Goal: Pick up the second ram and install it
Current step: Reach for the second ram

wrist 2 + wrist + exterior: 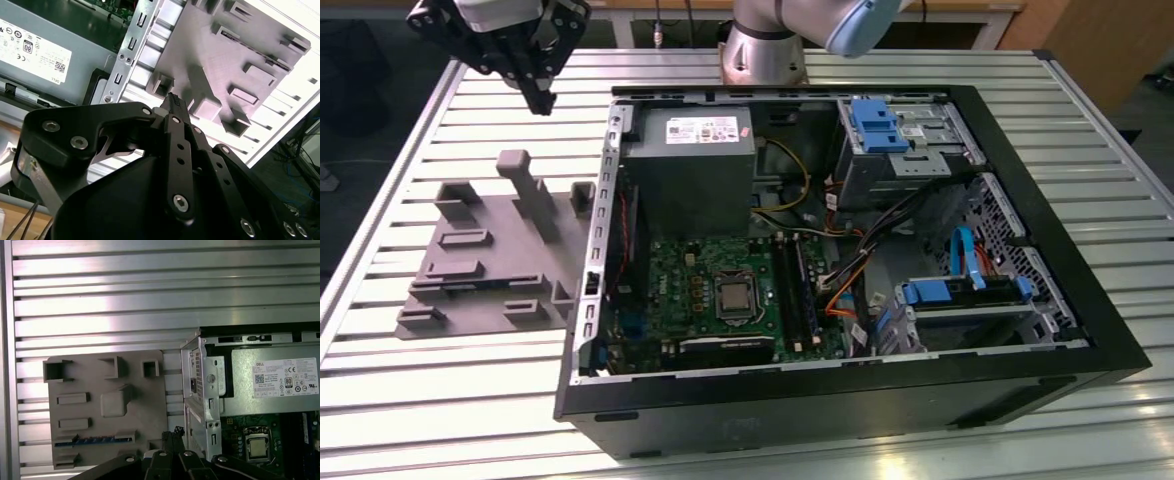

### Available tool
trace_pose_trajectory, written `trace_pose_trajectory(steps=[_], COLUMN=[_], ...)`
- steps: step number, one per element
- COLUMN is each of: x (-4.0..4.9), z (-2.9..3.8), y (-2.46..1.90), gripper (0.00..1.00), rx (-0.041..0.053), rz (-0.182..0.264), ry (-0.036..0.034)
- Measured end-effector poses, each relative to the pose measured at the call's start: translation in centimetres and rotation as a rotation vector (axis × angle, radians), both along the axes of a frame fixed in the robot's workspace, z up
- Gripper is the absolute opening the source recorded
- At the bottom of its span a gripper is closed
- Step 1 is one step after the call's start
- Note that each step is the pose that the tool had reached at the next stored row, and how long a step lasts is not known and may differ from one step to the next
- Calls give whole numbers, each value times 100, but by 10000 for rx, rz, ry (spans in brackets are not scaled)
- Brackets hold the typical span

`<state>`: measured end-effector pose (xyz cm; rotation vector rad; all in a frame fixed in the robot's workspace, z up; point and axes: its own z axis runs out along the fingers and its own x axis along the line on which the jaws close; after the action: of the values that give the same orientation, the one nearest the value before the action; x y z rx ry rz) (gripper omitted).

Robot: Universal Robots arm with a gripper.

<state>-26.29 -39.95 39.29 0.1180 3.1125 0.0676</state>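
The second ram [94,440] is a thin dark stick with a bluish edge. It stands on edge in a slot of the grey holder block [107,405], near one side of it. My gripper [540,102] hangs above the slatted table at the exterior view's upper left, beyond the holder block [494,270] and well above it. Its fingers meet at a point, shut with nothing between them, in both wrist views [172,99] [174,432]. The long black slots [794,290] lie on the green board inside the open case.
An open black computer case [854,410] lies on the table at the exterior view's right of the holder. Inside are a grey power supply [687,160], the processor socket [736,297], blue drive brackets [874,125] and loose cables. The arm's base [767,50] stands at the back.
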Motion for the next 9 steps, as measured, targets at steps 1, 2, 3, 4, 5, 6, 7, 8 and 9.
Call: trace_pose_trajectory(steps=[1,2,3,4,5,6,7,8,9], x=[-5,-10,-14,-18,-22,-27,-31,-35,-39], z=[0,-1,-1,-1,-2,-1,-1,-2,-2], y=[0,0,-1,-1,-1,-1,-1,-1,-2], gripper=[11,11,11,11,11,11,11,11,11], rx=[0,0,0,0,0,0,0,0,0], rz=[0,0,1,1,0,0,0,0,0], ry=[0,-1,0,-1,-1,0,0,0,0])
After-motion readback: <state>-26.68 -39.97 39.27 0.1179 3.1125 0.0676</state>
